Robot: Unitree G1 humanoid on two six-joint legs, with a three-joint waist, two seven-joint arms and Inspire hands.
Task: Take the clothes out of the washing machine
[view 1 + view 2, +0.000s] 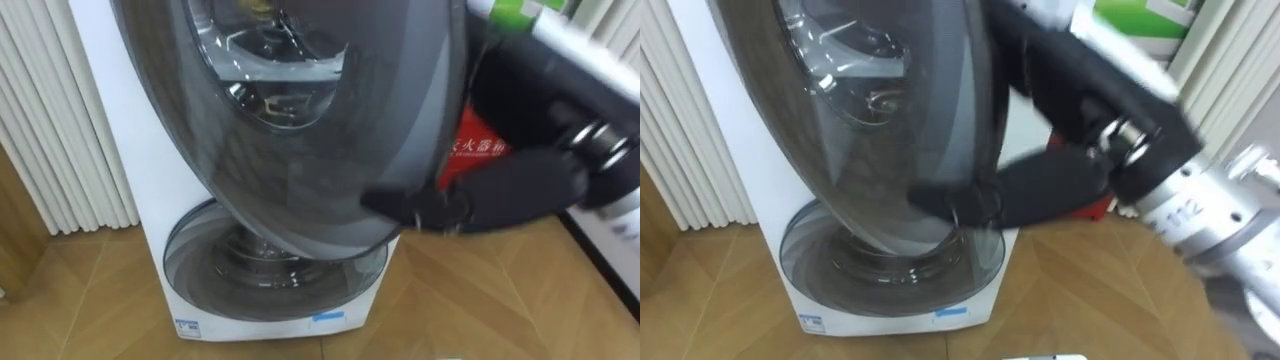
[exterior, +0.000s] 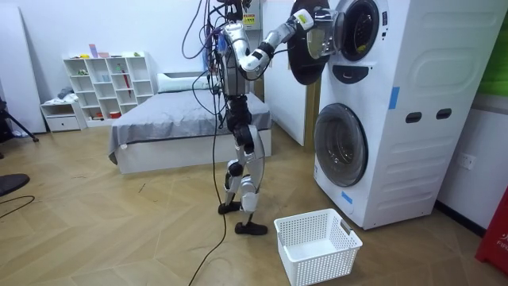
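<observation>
1. clothes: can't tell where they lie. my guess is inside the upper drum of the washing machine [image 2: 413, 103], past the door from your head.
2. upper door [image 1: 300, 130]: round, dark, see-through, standing open between you and the opening.
3. right hand [image 1: 500, 195]: on the door's rim at about 5 o'clock, arm in from 3 o'clock. can't tell what grip it has.
4. key relation: the opening likely sits around 10 o'clock from that hand, behind the door. you'd want the door wider before reaching in.
5. basket [image 2: 317, 246]: on the floor, 7 o'clock of the machine in the room view, looks empty.
</observation>
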